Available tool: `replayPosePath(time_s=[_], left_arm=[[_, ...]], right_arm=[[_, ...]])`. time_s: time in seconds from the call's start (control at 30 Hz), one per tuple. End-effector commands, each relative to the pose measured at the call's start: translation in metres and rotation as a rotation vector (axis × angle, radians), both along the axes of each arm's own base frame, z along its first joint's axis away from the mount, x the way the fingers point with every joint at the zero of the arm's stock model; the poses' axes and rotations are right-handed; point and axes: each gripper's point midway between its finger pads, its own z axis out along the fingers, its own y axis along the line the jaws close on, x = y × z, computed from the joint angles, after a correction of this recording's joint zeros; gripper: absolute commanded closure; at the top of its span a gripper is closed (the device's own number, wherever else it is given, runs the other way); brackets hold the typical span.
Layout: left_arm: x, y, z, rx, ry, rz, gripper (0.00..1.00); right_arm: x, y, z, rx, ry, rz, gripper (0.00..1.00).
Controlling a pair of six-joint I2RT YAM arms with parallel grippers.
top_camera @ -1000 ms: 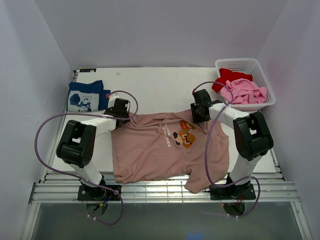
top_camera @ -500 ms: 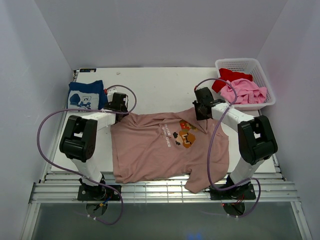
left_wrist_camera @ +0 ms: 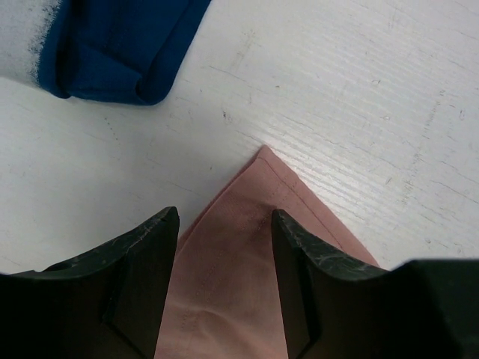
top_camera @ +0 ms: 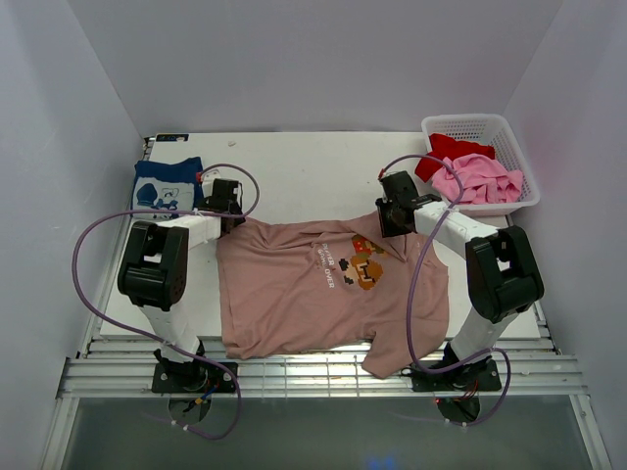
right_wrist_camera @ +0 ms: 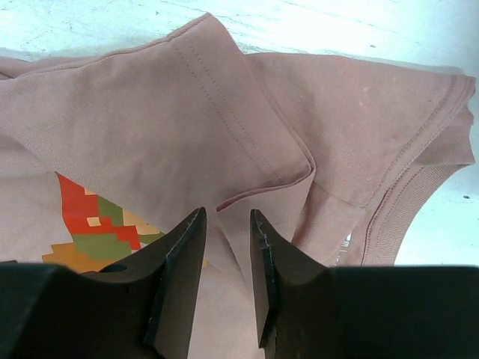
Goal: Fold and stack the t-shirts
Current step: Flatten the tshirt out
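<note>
the left arm (top_camera: 157,269) and right arm (top_camera: 495,259) rise from the desk's (top_camera: 313,176) near edge, elbows bent, forearms angled inward. the left gripper (top_camera: 227,201) (left_wrist_camera: 224,224) sits low toward the far left corner, jaws wide apart. the right gripper (top_camera: 390,217) (right_wrist_camera: 227,221) points down, jaws narrowly parted.

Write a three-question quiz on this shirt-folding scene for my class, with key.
1. True or false: the navy t-shirt lies folded at the table's far-left corner.
2. The red t-shirt and bright pink t-shirt are: A) spread flat, B) in the basket, C) held aloft.
3. Fill in: the left gripper straddles a ____ of the pink-tan t-shirt.
Key: 1 true; 2 B; 3 corner.
</note>
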Motion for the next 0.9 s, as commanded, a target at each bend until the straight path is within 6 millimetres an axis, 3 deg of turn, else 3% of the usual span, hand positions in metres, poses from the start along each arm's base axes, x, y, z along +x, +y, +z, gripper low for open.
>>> replayPosePath(time_s=[0.0,0.43,0.5,0.63,0.87], left_arm=[[0.010,-0.002,0.010,-0.027,-0.033,0.000,0.37],[0.010,0.003,0.014,-0.044,-0.042,0.010,0.36],[0.011,0.004,0.016,-0.046,-0.046,0.012,0.37],[0.012,0.007,0.019,-0.048,-0.052,0.017,0.36],[0.018,0.007,0.016,-0.066,-0.051,0.018,0.37]], right_arm=[[-0.005,0.005,0.001,0.024,0.011,0.018,0.63],[-0.014,-0.002,-0.029,-0.023,0.085,0.000,0.61],[-0.014,-0.004,-0.031,-0.033,0.089,-0.005,0.65],[-0.012,-0.008,-0.028,-0.046,0.078,-0.015,0.79],[-0.007,-0.011,-0.012,-0.064,0.046,-0.017,0.76]])
